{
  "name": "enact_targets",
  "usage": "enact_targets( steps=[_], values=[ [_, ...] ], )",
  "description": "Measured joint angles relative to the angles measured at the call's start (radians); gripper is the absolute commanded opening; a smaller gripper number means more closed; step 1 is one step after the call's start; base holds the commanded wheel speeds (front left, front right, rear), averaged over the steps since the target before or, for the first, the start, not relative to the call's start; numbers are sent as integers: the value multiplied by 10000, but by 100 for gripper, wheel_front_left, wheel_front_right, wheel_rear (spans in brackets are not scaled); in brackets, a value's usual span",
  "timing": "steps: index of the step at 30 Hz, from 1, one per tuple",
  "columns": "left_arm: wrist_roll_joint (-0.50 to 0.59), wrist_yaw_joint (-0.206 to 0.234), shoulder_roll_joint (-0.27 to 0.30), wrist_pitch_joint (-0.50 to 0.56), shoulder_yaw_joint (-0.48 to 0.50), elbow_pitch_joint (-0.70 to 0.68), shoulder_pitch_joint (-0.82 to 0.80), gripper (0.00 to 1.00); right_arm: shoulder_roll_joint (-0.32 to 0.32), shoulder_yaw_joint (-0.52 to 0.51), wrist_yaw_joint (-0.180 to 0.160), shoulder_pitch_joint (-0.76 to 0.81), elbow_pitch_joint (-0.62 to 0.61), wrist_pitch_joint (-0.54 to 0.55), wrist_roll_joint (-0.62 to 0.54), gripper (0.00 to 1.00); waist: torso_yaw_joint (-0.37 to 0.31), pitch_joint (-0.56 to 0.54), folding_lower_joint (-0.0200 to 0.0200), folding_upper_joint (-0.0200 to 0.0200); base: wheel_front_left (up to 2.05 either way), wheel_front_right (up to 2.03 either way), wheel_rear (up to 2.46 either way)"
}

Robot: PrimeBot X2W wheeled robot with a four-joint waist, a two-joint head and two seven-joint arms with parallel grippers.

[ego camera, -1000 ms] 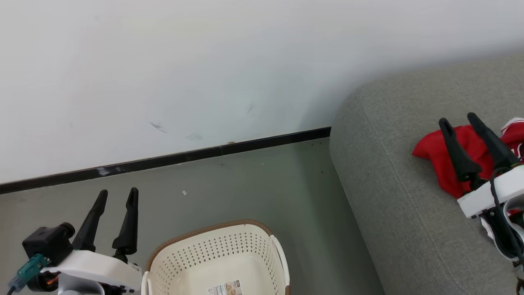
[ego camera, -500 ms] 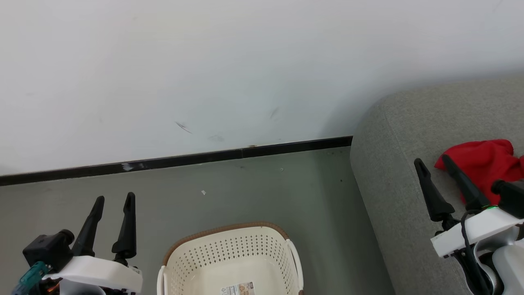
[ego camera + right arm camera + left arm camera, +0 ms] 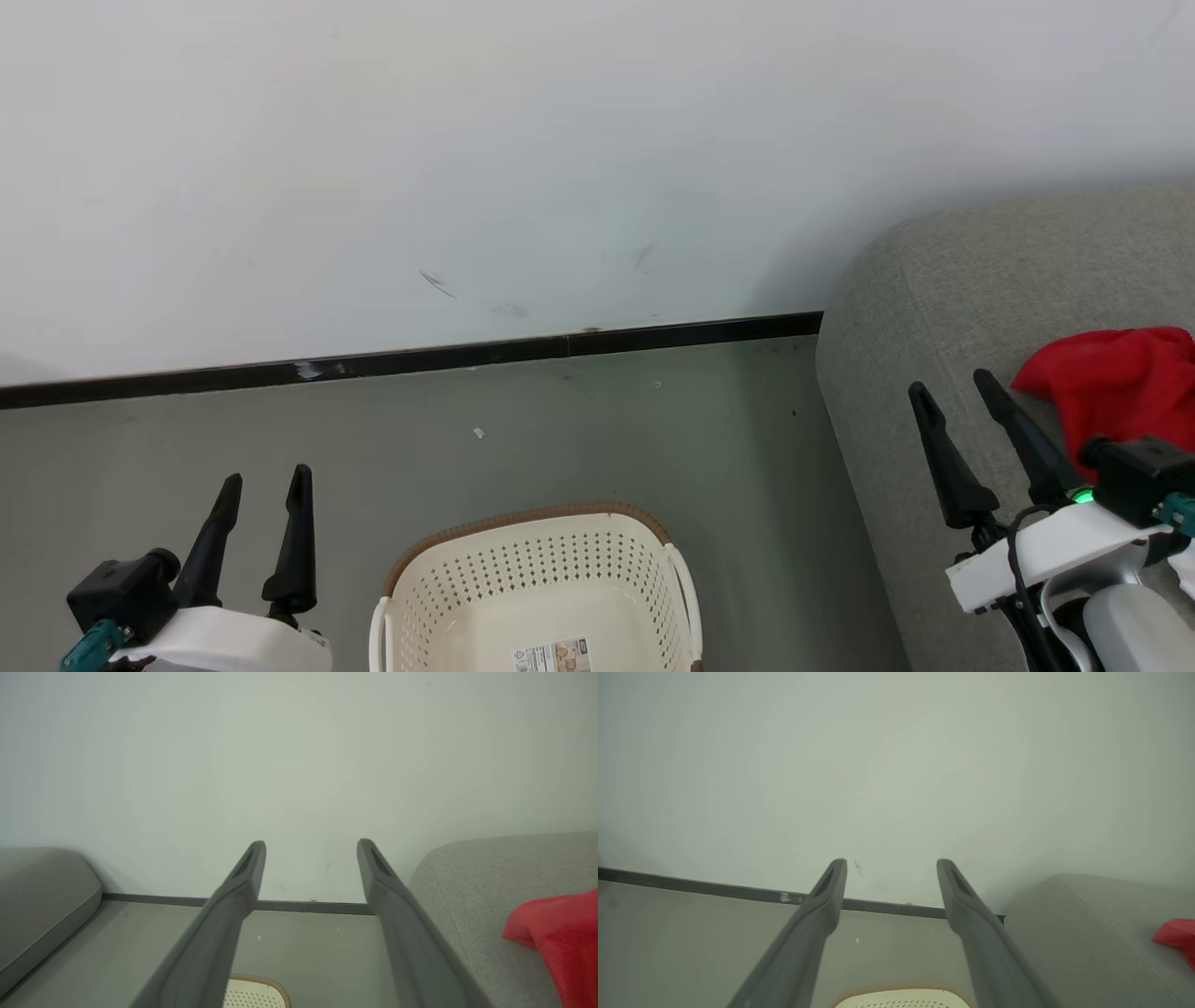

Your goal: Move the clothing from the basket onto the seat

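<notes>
Two sets of dark fingers pointed toward the white wall (image 3: pixel 560 140), each spread apart with nothing between them. The left gripper (image 3: pixel 266 474) hung over open grey floor (image 3: pixel 560 439), with a clear stretch ahead of its tips up to the black skirting board (image 3: pixel 420 359). Just to its right, between the two grippers, sat the laundry basket (image 3: pixel 532 519), its brown rim nearest the wall and a paper label showing on its bottom. The right gripper (image 3: pixel 950 383) hovered over the rounded corner of the grey seat (image 3: pixel 896 308), the outer finger above the seat's left edge and the arm slanting up from the lower right. The red garment (image 3: pixel 1120 383) lay crumpled on the seat cushion just right of that gripper's fingers, apart from them, with the wrist's black camera block in front of its lower edge. Floor between seat edge and basket lay open. Far to the left of the right gripper, its wrist view caught another grey cushion (image 3: pixel 42 891) against the wall.
</notes>
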Motion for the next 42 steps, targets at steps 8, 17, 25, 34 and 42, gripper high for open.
enact_targets(
  steps=[8,17,25,34,42],
  values=[
    [251,-207,-148,0,150,188,62,100,251,-25,0,204,-50,0,-437,100,16,3,0,0,0,0,0],
    [591,-362,-270,0,383,278,66,100,397,-146,0,291,-127,0,-602,100,3,-21,0,0,0,0,0],
    [821,-571,-441,0,474,403,97,100,533,-157,0,453,-217,0,-713,100,-34,-62,0,0,0,0,0],
    [986,-740,-558,0,646,516,214,100,566,-180,0,466,-267,0,-786,100,-61,-90,1,0,0,0,0],
    [1126,-832,-690,0,777,577,214,100,583,-199,0,494,-286,0,-865,100,-69,-90,0,0,0,0,0]
  ],
)
